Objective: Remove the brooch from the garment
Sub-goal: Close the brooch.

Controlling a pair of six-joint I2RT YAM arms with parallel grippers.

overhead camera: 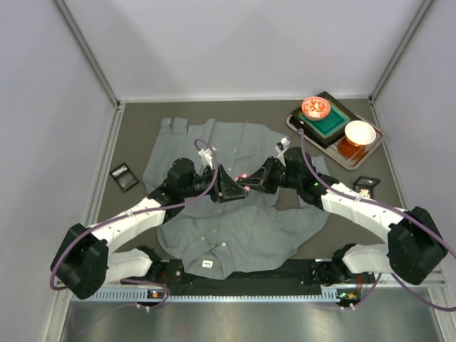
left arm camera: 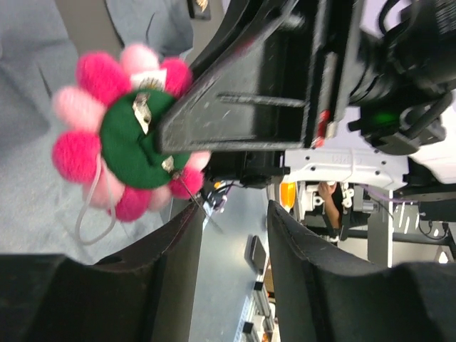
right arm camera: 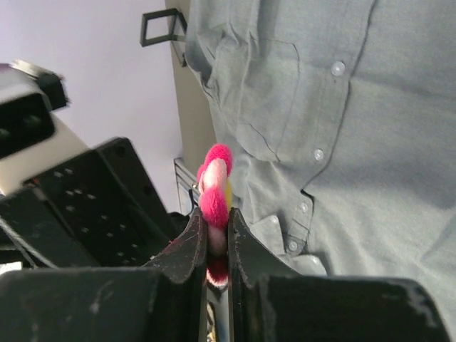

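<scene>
The brooch (left arm camera: 128,135) is a fluffy pink flower with a green felt back and a metal pin. My right gripper (right arm camera: 216,217) is shut on the brooch (right arm camera: 214,187), pinching its petals edge-on, held up off the garment (right arm camera: 342,142). The grey button-up garment (overhead camera: 242,235) lies spread on the dark table. My left gripper (left arm camera: 235,210) is open with nothing between its fingers; it sits just beside the brooch, facing the right gripper's black finger (left arm camera: 242,107). From above, both grippers meet over the shirt's middle, left gripper (overhead camera: 231,187) and right gripper (overhead camera: 255,182), with the brooch (overhead camera: 243,177) between them.
A tray (overhead camera: 303,128) at the back right holds a red bowl (overhead camera: 315,107), a green box (overhead camera: 329,122) and a white bowl (overhead camera: 360,132). Small black holders lie at the left (overhead camera: 125,177) and right (overhead camera: 367,185). Walls and frame posts close in the table.
</scene>
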